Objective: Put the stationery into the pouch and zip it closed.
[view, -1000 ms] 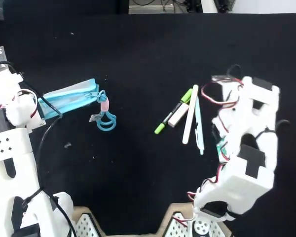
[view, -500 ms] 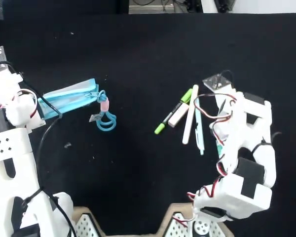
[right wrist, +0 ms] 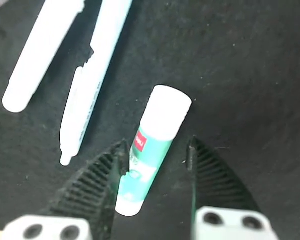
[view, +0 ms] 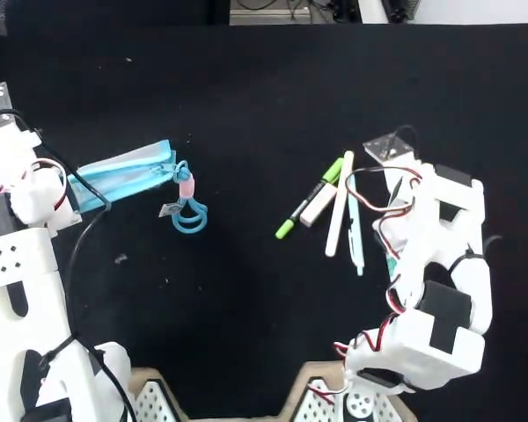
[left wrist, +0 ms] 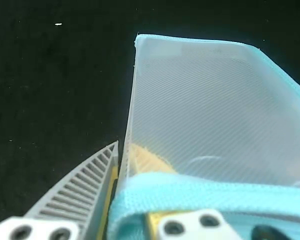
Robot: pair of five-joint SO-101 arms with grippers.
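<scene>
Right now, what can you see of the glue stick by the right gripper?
The glue stick is a short cylinder with a white cap and a green-and-white labelled body, plastic by its look. It lies flat on the black cloth, capped, between the open fingers of the right gripper, close to one finger, near a white pen.

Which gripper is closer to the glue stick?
Right. The right gripper straddles the glue stick; the left gripper holds the pouch across the table.

Green-and-white glue stick (right wrist: 160, 125) between the spread jaws of the right claw (right wrist: 156, 145), slim white pen (right wrist: 92, 85) just beside one jaw, black cloth surface (right wrist: 250, 75) free past the other
</scene>
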